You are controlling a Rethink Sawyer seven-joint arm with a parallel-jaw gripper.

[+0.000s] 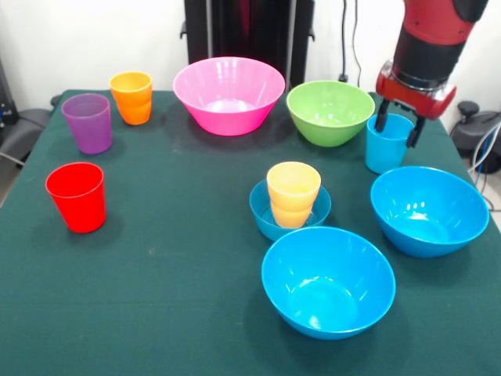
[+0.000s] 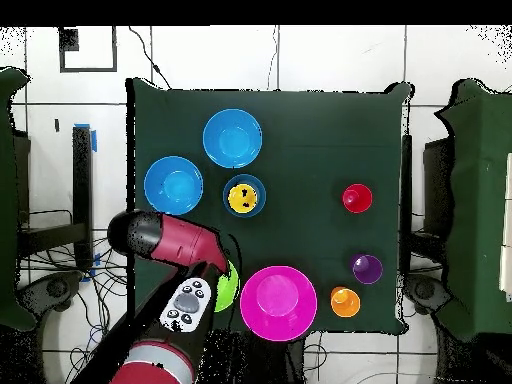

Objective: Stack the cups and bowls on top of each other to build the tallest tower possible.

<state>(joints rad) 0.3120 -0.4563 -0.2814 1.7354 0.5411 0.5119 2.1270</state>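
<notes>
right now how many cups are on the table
5. Red cup and purple cup at the front view's left, orange cup behind them, yellow-orange cup inside the small blue bowl, light blue cup between the claw fingers.

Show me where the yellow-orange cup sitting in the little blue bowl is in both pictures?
Front view: the yellow-orange cup stands in the small blue bowl, just right of the middle, behind the nearest large blue bowl.
Overhead view: the cup shows as a yellow circle inside the small blue bowl, left of the middle.
Shared landmark: the pink bowl, at the top in the front view and at the bottom in the overhead view.
</notes>
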